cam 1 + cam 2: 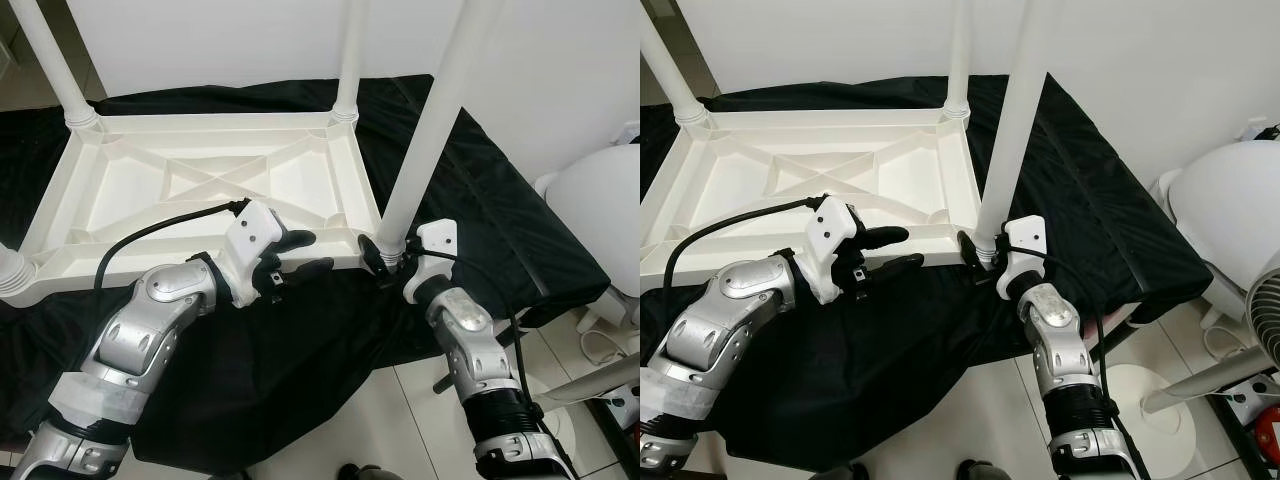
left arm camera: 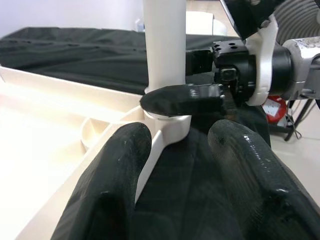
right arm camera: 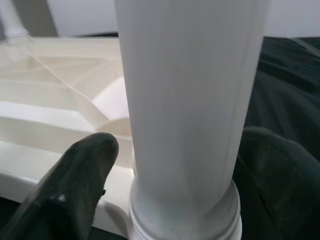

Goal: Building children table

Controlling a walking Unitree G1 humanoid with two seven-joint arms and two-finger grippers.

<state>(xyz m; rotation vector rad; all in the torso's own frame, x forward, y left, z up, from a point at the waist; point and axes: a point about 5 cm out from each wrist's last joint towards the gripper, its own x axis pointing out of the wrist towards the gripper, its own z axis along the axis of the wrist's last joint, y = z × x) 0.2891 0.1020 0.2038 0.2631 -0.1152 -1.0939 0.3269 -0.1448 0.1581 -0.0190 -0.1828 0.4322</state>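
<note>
Right wrist view shows the near-right leg (image 3: 190, 100) standing upright between the two black fingers (image 3: 75, 180) of the right claw (image 1: 384, 262), open low around it, just above the collar (image 3: 185, 215) at the corner of the upturned tabletop (image 1: 60, 200). Judged risky on several counts:

- May leave the leg only part-seated if pressed or twisted off its axis, as so low a hold would give little control over the long upper length.
- May tip the leg sideways and strain the thin plastic corner.
- May slide the whole tabletop across the black cloth (image 1: 480, 190) toward the edge of the bench (image 1: 560, 270), with nothing pinning it down and the fabric looking slippery.
- May snag the cloth under the near rim and bunch it against the claws.
- May jar the other legs (image 1: 350, 60) loose if the frame shifts.

Pose:

- Right arm: reaches up from below the bench edge, forearm steep, wrist bent inward, fingers open around the leg on either side.
- Left arm: elbow bent, forearm level, wrist turned across the body toward the same corner.
- Left claw (image 1: 310, 252): released, fingers spread one above the other, hovering just beside the tabletop's near rim over the cloth, grasping nothing, near the right claw but apart from it.
</note>
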